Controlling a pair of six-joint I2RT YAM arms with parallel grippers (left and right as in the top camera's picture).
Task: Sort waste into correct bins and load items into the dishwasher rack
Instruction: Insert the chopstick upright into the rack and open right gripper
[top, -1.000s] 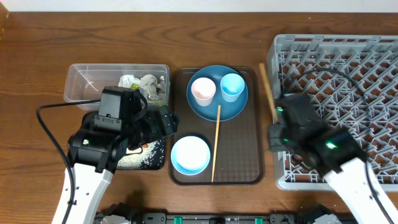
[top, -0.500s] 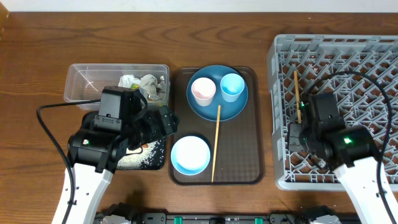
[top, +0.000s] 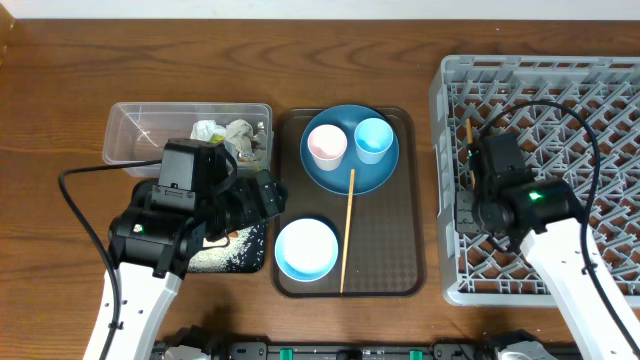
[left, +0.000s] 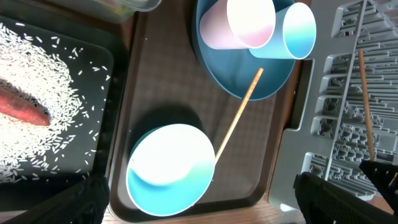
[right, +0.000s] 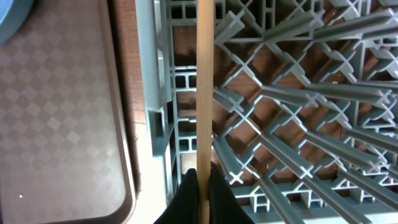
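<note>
Filling the 3 o'clock side of the tabletop (top: 60, 80), the grey dishwasher rack (top: 540, 66) is the biggest thing here. The brown tray (top: 395, 240) lies at the centre. On its 12 o'clock half is the round blue plate (top: 340, 178), which carries the pinkish cup (top: 326, 146) and, at its 3 o'clock, the light blue cup (top: 373, 139). The white bowl (top: 306, 248) stands at the tray's 7 o'clock. At 9 o'clock of the tray the clear tub (top: 140, 135) holds crumpled paper wads (top: 235, 135). Just at the tub's 6 o'clock, the black bin (left: 115, 62) holds scattered rice (left: 56, 74) and an orange carrot (left: 25, 109). The left tool (left: 199, 193) hangs above the tray's 9 o'clock edge with its jaws spread wide, holding nothing. The right tool (right: 203, 186) is clamped tight on one wooden chopstick (right: 204, 81), gripping its 6 o'clock end. The stick runs straight toward 12 o'clock from the tool, over the grid cells just inside the rack's 9 o'clock wall. The other chopstick (top: 348, 230) lies loose on the tray, its 12 o'clock tip resting on the plate and its shaft passing the bowl at 3 o'clock.
</note>
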